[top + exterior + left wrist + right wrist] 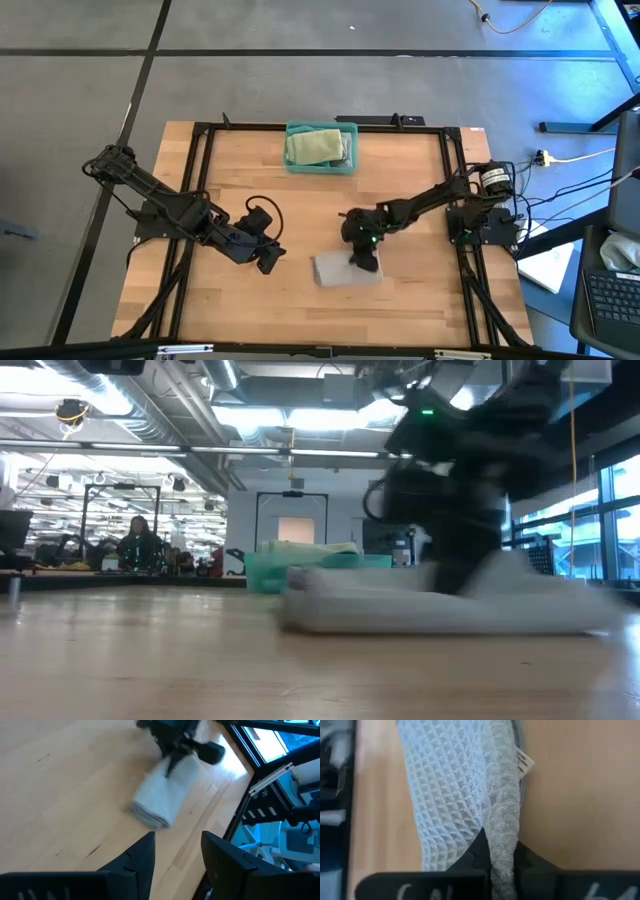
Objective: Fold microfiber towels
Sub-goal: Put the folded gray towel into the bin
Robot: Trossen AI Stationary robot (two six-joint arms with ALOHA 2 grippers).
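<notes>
Right claw [364, 256] pinched shut on the edge of the light grey towel [338, 270], already folded, near the middle of the worktop [420, 300]. Left claw [268, 262] parked just beside, fingers [142, 857] apart, holding nothing. Teal bin [321, 166] at the back, well apart, with a pale green towel [315, 146] inside, probably finished. Nothing blocking.

the right gripper [364, 258] is low at mid-tabletop [420, 300], arm stretched inward, fingers pinched closed. the left gripper [268, 262] hovers just left, fingers parted.
</notes>
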